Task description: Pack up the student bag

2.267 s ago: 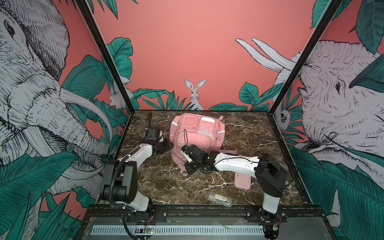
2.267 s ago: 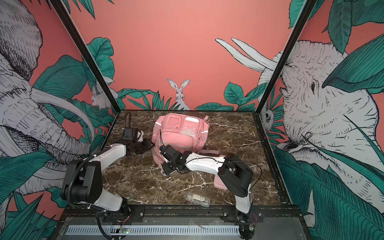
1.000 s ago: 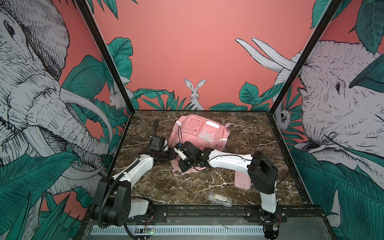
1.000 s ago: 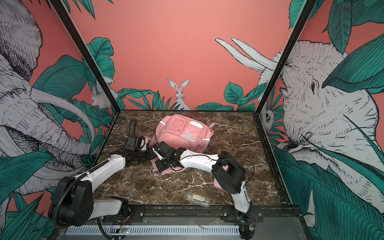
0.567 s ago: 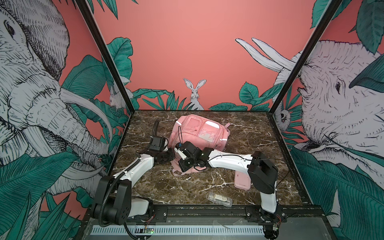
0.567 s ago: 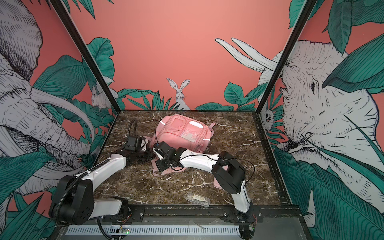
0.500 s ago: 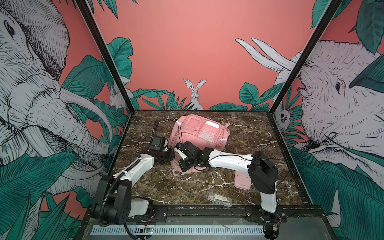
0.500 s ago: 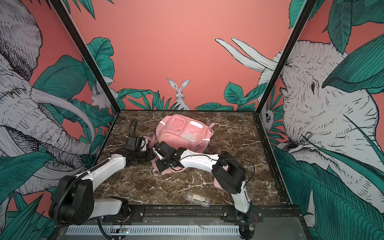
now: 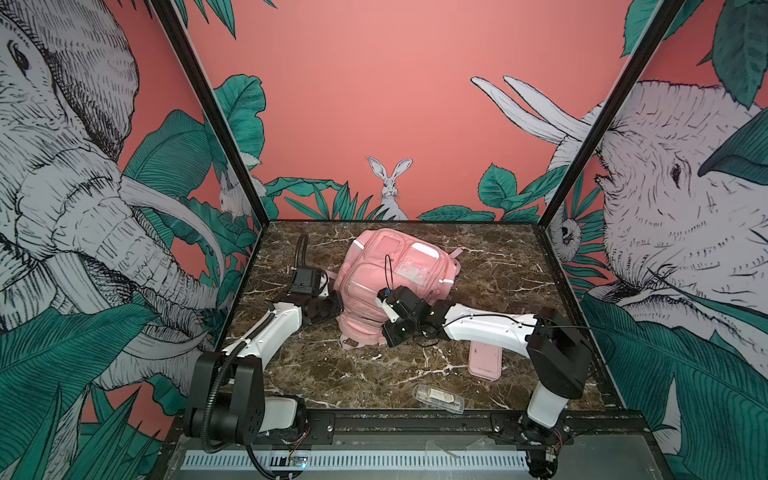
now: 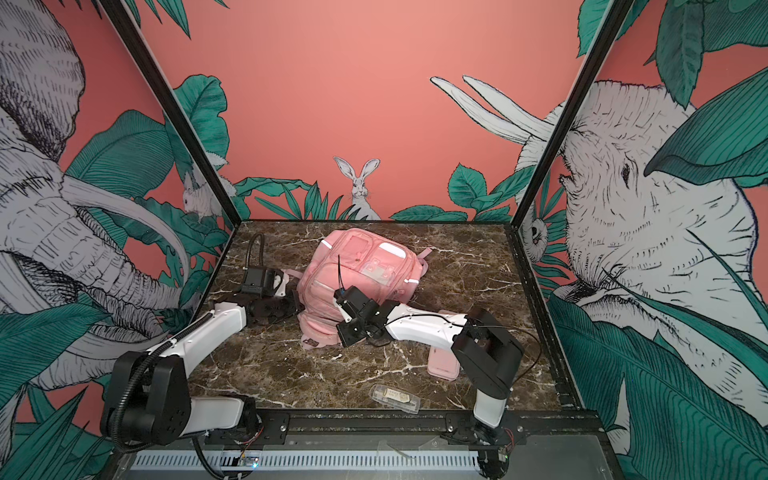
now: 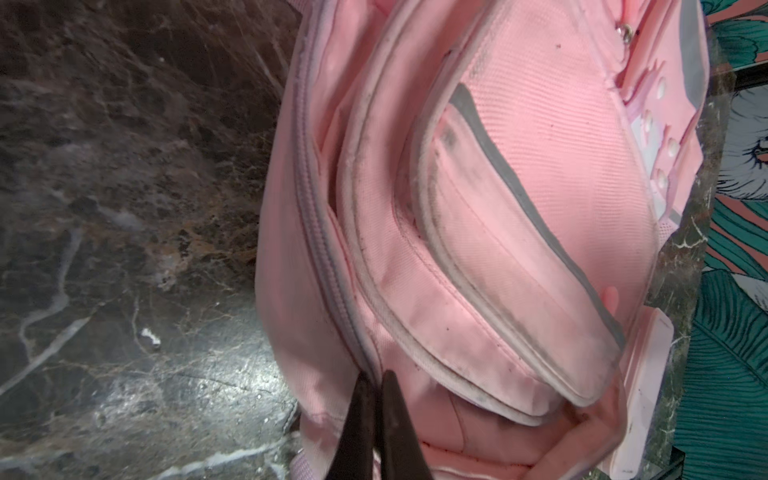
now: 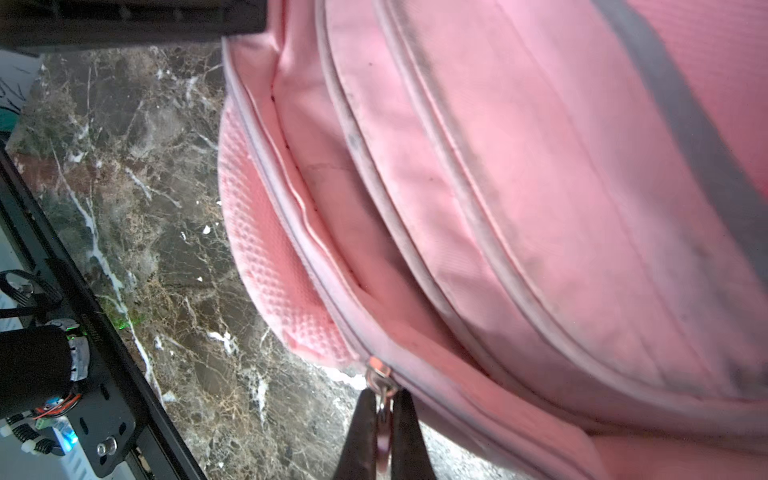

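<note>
**Both pincers closed at the pink bag's zip**

The student bag (image 9: pixel 395 282) (image 10: pixel 357 274) lies front side up on the marble table (image 9: pixel 332 374), towards 12 o'clock from the table's middle. Its rounded end points to about 7 o'clock.

The left pincer (image 11: pixel 376 376) meets the bag's 9 o'clock side. Its two dark fingers (image 11: pixel 357 415) are together, with the tips against the grey zip track on the bag's edge. I cannot tell whether a fold of fabric is nipped between them.

The right pincer (image 12: pixel 384 395) reaches in at the bag's 5 o'clock end. It is clamped on the metal zip pull (image 12: pixel 381 415), which hangs from the slider on the outermost zip.

The bag's front carries grey reflective strips (image 11: pixel 519 199), a pale reflective patch (image 9: pixel 423 249) and a clear studded pocket (image 9: pixel 409 268). The fabric along the piping looks grubby. No wording can be made out on any of these.

A flat pink pencil case (image 9: pixel 484 360) (image 10: pixel 444 365) lies at about 4 o'clock from the bag, with its far end under the right arm. A clear packet (image 9: pixel 438 398) (image 10: pixel 395 398) sits near the table's front edge at 5 o'clock. It has a printed label inside, but the print is too small to read.
</note>
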